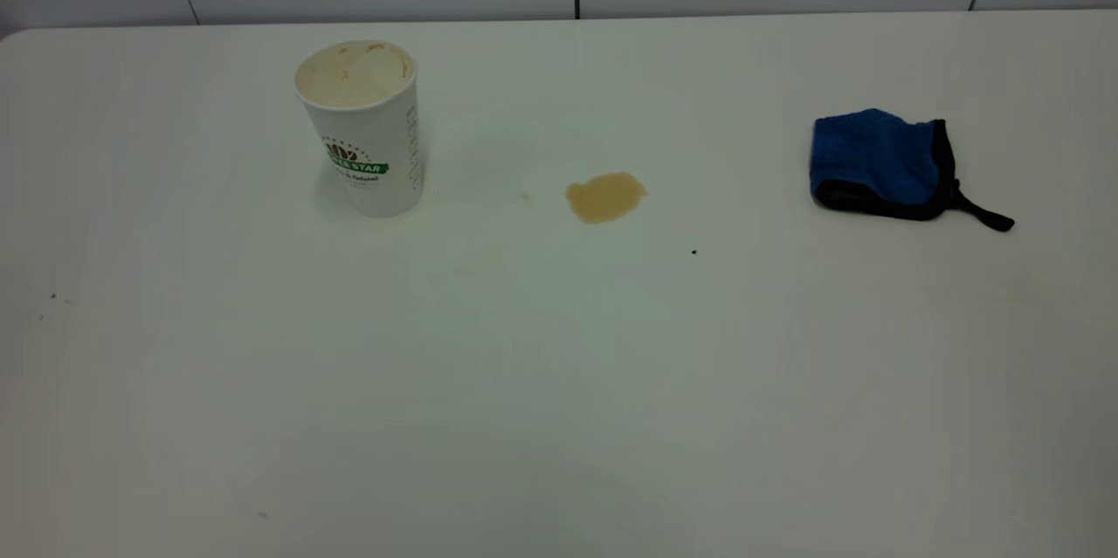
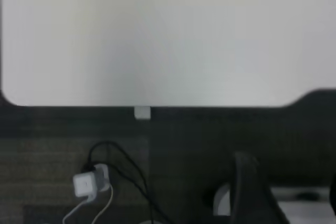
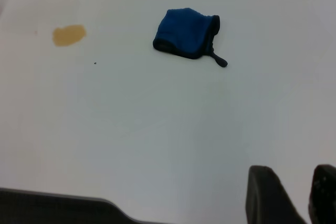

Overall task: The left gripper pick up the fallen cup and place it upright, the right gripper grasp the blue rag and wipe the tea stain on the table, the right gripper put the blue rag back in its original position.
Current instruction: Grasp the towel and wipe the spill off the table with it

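Note:
The cup point(image 1: 367, 130) stands upright on the table point(image 1: 559, 383) at the back left, its stained inside showing. The tea stain point(image 1: 605, 196) lies to its right near the middle; it also shows in the right wrist view point(image 3: 69, 35). The blue rag point(image 1: 880, 163) lies bunched at the right, strap pointing right, and shows in the right wrist view point(image 3: 186, 39). Neither gripper shows in the exterior view. My right gripper point(image 3: 294, 179) is open and empty, well short of the rag near the table's front edge. My left gripper point(image 2: 291, 192) is open, empty, pulled back beyond the table's edge.
A tiny dark speck point(image 1: 693, 251) lies right of the stain. A faint small brown spot point(image 1: 525, 198) sits between cup and stain. The left wrist view shows the table's edge point(image 2: 157, 103) and, below it, a dark floor with a white plug and cables point(image 2: 89, 182).

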Available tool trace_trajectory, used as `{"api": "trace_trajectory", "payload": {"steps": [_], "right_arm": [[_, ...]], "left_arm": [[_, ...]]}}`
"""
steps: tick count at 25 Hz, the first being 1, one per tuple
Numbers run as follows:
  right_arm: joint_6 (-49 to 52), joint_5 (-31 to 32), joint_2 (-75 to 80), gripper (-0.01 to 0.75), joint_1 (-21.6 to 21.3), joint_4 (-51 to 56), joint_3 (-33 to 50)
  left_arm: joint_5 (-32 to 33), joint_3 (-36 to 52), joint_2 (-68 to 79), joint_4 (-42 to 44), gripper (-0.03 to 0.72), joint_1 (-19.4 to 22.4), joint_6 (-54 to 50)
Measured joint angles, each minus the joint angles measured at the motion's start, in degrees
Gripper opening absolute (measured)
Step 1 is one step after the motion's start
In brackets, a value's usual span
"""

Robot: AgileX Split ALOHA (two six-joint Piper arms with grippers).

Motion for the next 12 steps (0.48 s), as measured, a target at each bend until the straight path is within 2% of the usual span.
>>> {"api": "trace_trajectory", "payload": {"steps": [4, 12], "right_arm": [[0.00, 0.00, 0.00, 0.238, 0.00, 0.00, 0.00], [0.00, 0.00, 0.00, 0.238, 0.00, 0.00, 0.00]], "left_arm": [[-0.27, 1.54, -6.58, 0.80, 0.402, 4.23, -0.38], [-2.66, 6.08, -16.49, 0.80, 0.402, 4.53, -0.67]]}}
